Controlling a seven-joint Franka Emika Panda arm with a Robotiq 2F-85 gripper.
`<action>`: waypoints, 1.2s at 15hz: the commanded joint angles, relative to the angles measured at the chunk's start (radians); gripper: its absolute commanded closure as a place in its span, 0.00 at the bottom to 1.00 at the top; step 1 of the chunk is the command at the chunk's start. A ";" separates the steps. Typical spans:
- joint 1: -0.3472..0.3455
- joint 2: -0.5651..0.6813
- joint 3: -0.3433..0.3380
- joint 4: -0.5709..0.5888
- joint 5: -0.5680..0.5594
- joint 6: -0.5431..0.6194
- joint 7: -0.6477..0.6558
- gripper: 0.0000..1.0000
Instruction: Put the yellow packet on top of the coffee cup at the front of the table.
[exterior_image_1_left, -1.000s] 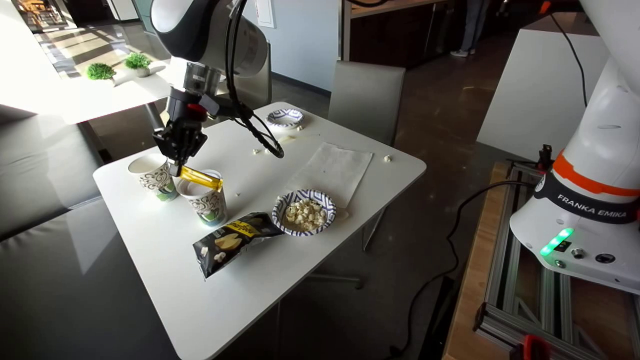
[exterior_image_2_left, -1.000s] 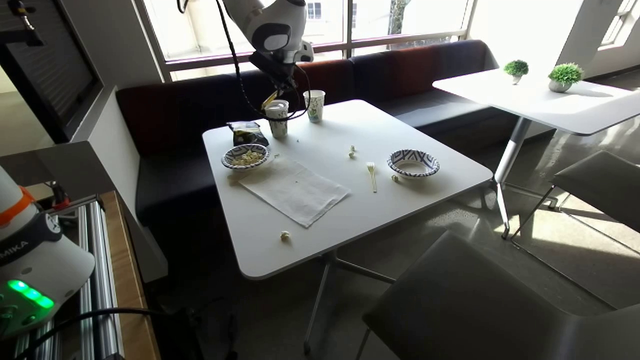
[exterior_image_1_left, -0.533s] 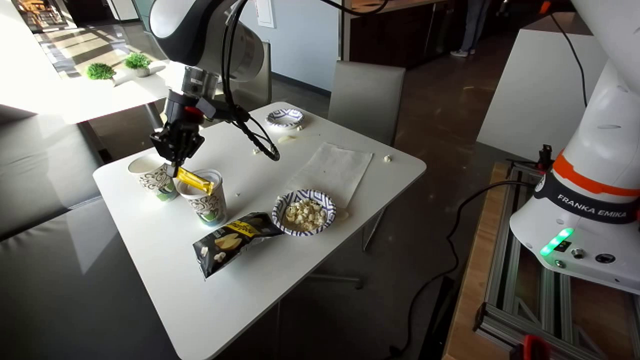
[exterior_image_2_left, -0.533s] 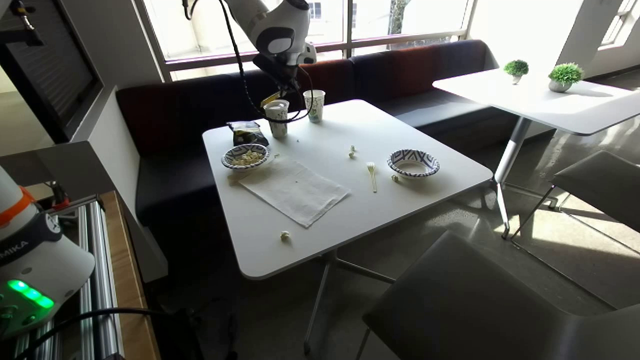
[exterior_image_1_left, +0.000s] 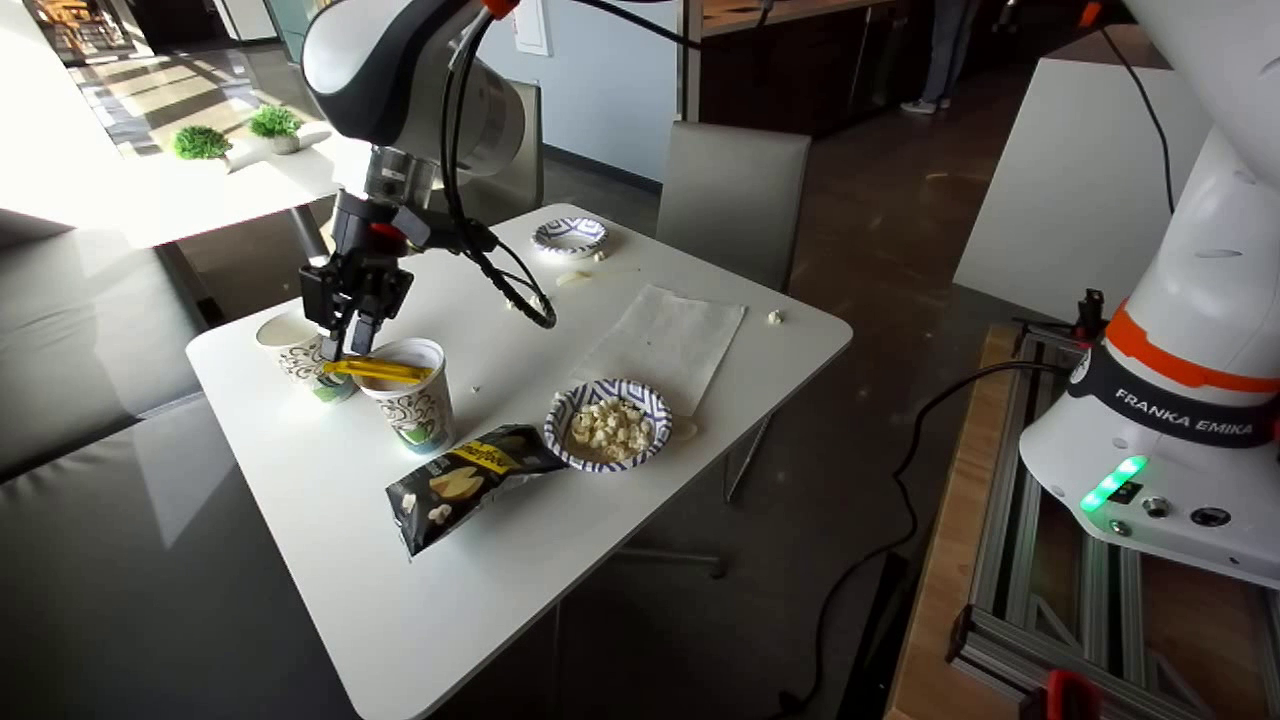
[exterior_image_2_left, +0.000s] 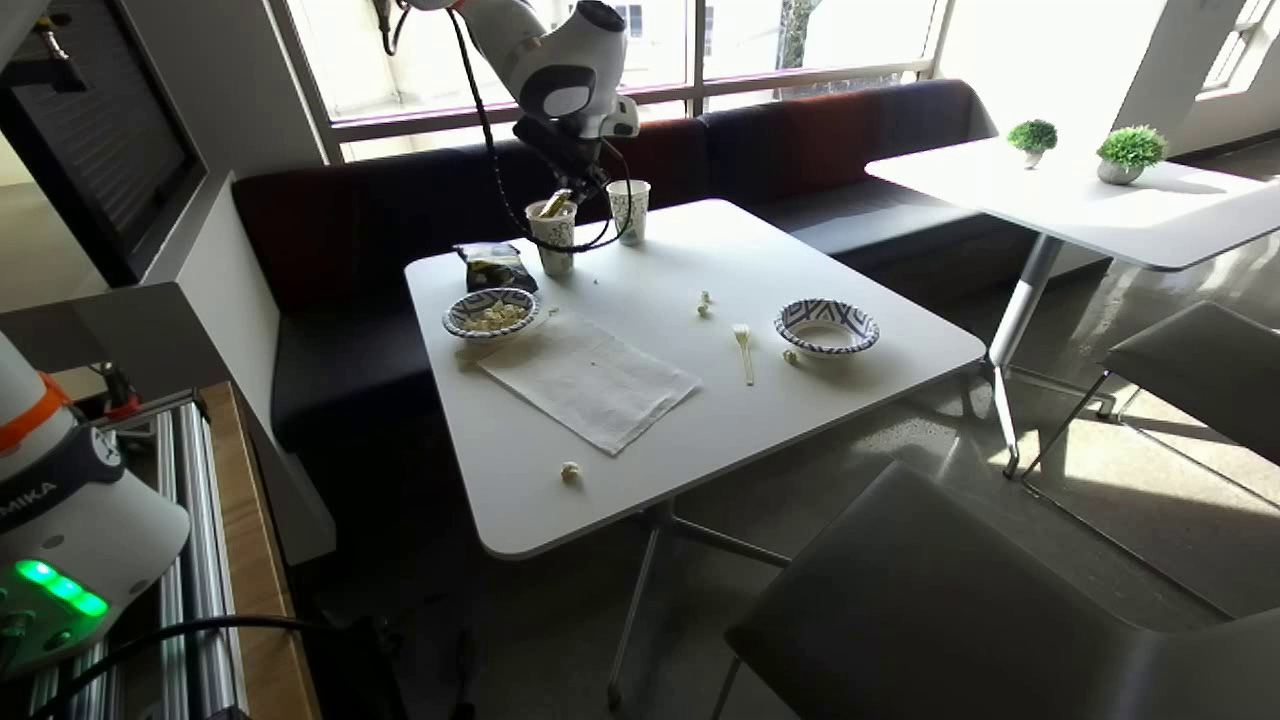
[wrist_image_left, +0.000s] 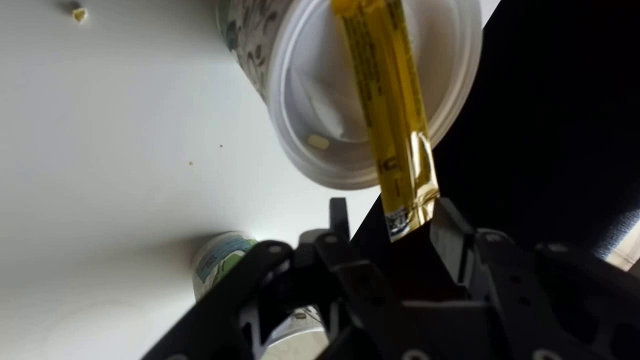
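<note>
The yellow packet (exterior_image_1_left: 388, 371) lies across the lidded top of the coffee cup (exterior_image_1_left: 414, 412), one end jutting past the rim toward my gripper. In the wrist view the packet (wrist_image_left: 387, 100) crosses the pale lid of the cup (wrist_image_left: 320, 162). My gripper (exterior_image_1_left: 346, 350) is open just beyond that rim. In the wrist view the packet's near end lies between the fingertips (wrist_image_left: 390, 215), close to the right-hand finger; I cannot tell if they touch. The packet (exterior_image_2_left: 555, 204) and the cup (exterior_image_2_left: 550, 235) also show in an exterior view.
A similar cup without a lid (exterior_image_1_left: 306, 358) stands beside the coffee cup, under the gripper in the wrist view (wrist_image_left: 212, 262). A black-and-yellow snack bag (exterior_image_1_left: 470, 490) and a popcorn bowl (exterior_image_1_left: 655, 422) are close by. A napkin (exterior_image_2_left: 590, 385), fork (exterior_image_2_left: 744, 355) and second bowl (exterior_image_2_left: 826, 345) lie farther off.
The fingers have opened and let go of the packet. It has gone from slanting in the grip to lying flatter across the cup's top. The arm has shifted slightly.
</note>
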 joint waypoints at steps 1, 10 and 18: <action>0.008 0.005 -0.011 0.016 -0.029 0.017 -0.004 0.22; 0.059 -0.314 -0.197 -0.263 -0.288 0.008 0.125 0.00; 0.064 -0.710 -0.310 -0.632 -0.586 -0.285 0.275 0.00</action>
